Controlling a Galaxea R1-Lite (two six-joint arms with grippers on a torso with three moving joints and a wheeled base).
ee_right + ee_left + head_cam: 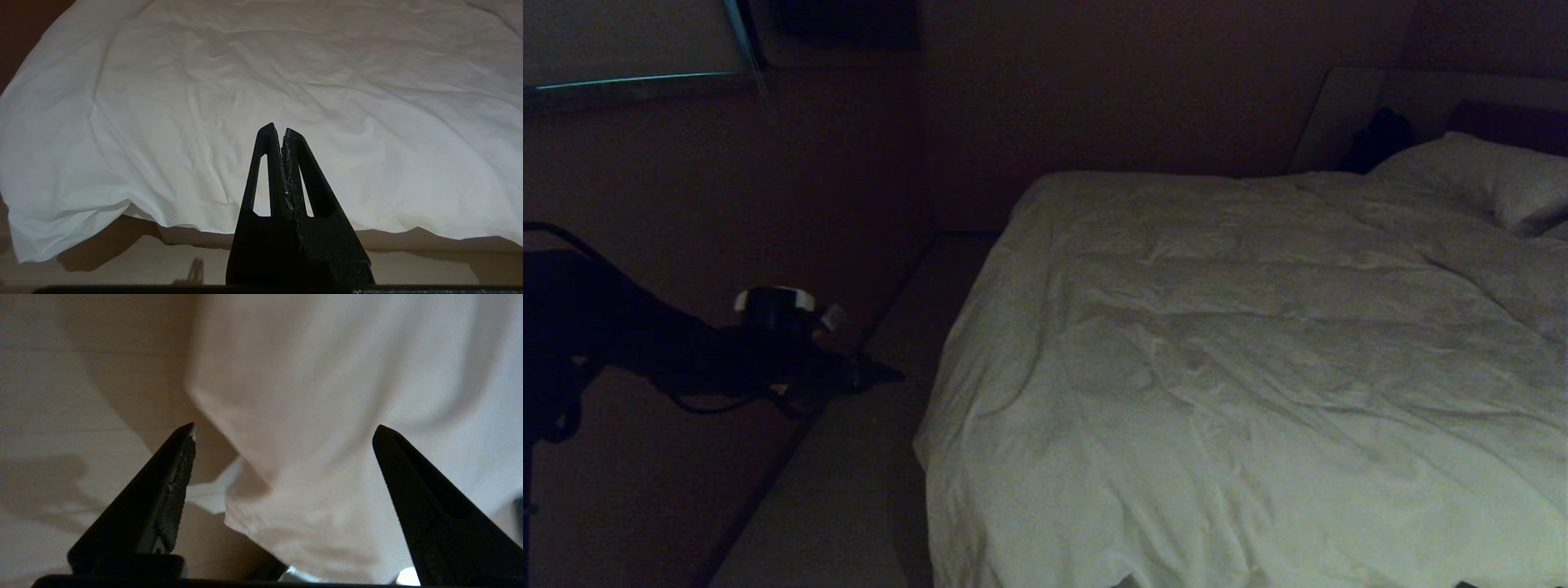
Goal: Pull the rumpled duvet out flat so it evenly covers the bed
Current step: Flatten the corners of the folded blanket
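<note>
The white creased duvet lies spread over the bed, and its near left corner hangs down the side. My left gripper hovers just left of that corner, off the bed. In the left wrist view the left gripper is open wide. The hanging duvet corner shows beyond its fingers, with nothing pinched. My right gripper is shut and empty in front of the duvet's overhanging edge. The right arm does not show in the head view.
A white pillow lies at the head end, with a dark object beside it. A pale floor strip runs along the bed's left side, next to a dark wall. A panel with a lit edge is on the left wall.
</note>
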